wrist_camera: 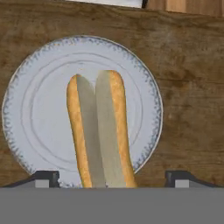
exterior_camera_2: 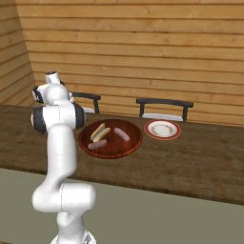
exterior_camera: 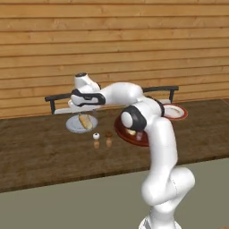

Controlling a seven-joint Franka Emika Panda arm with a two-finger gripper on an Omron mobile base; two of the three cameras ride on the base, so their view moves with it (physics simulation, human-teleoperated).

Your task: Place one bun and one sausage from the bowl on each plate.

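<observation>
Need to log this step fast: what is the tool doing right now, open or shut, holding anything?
Tool: open, fingertips spread wide either side of the bun, which lies on the pale plate; not gripped.

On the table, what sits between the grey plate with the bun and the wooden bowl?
In the left base view, two small shakers, one white-topped and one brown-topped, stand between the grey plate and the bowl.

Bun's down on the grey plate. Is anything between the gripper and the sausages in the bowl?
Nothing visible blocks the way. The gripper hangs open over the bun on the grey plate. The bowl lies open-topped on the table, its two sausages uncovered. The small shakers stand nearer the robot, off that line.
</observation>
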